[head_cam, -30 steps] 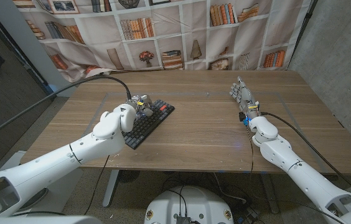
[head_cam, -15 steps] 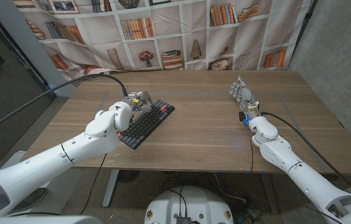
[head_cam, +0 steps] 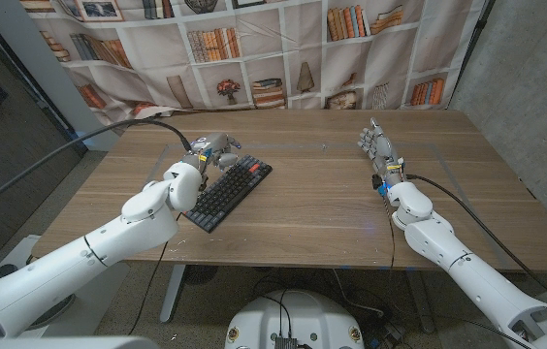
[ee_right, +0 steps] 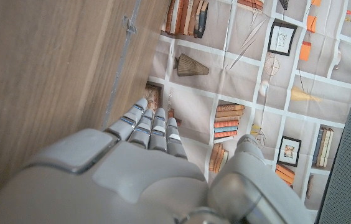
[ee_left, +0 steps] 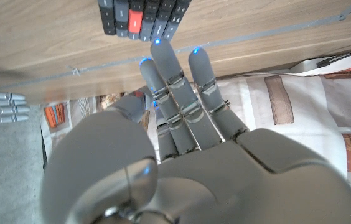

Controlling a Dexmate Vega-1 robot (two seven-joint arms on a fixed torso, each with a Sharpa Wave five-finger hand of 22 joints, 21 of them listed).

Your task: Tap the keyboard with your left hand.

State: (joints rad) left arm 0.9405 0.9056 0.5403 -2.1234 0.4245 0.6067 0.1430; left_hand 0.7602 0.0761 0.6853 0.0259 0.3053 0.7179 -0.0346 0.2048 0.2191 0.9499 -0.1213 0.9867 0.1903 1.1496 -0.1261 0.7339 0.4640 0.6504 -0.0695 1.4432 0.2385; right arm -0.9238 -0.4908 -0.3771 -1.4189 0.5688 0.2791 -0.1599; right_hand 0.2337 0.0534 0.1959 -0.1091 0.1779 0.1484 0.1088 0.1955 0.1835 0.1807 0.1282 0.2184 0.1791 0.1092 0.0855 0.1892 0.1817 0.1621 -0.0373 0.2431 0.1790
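Note:
The black keyboard [head_cam: 233, 192] with a few red keys lies at an angle on the wooden table [head_cam: 322, 208], left of the middle. My left hand [head_cam: 211, 150] hovers just beyond the keyboard's far left end, holding nothing. In the left wrist view its fingers [ee_left: 178, 81] reach out bent and spread apart, past the keyboard's corner [ee_left: 139, 14] with a red key. My right hand [head_cam: 378, 147] stands at the far right of the table, fingers straight and empty, and its fingers [ee_right: 150, 134] point at the backdrop.
A bookshelf-print backdrop [head_cam: 283, 48] hangs behind the table's far edge. A black cable [head_cam: 109, 136] arcs over the table's left side to my left arm. Thin tape lines [head_cam: 322, 147] mark a rectangle on the tabletop.
My left hand has lifted off the keyboard's far end and turned a little, shifting only slightly to the side. The keyboard and my right hand have stayed put.

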